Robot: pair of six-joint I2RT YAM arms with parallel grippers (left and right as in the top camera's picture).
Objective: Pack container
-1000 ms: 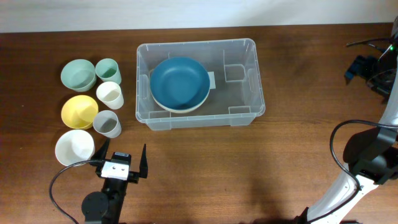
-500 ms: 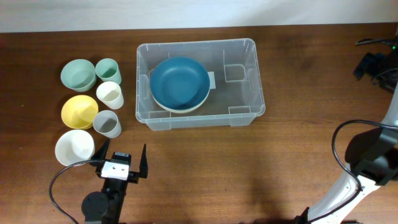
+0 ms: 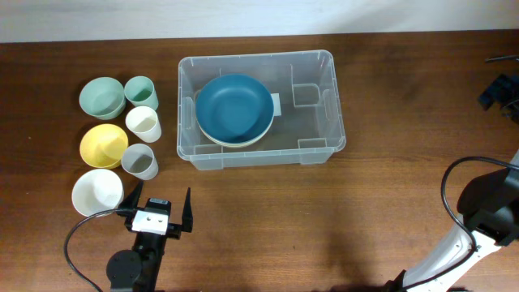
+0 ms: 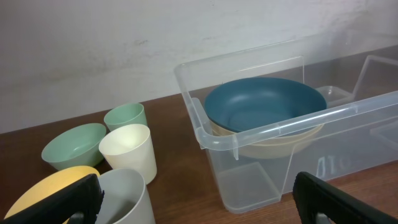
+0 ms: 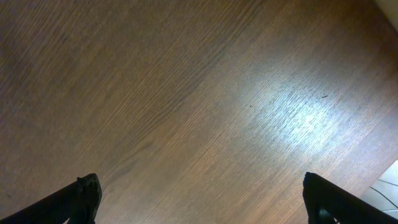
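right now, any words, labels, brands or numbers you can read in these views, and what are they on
No text can be read in any view.
White label on the container base: mostly hidden under the blue bowl, visible strip too small to read.
Nothing else shows print.

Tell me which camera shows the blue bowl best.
Overhead: the blue bowl is seen whole, from above, inside the container. Left wrist shows it side-on, partly behind the container's wall. Right wrist shows only tabletop.

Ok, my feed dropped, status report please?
Left gripper open, empty. Right gripper open, empty. Clear rectangular plastic container holds round blue bowl stacked on cream bowl. Nothing blocking it.
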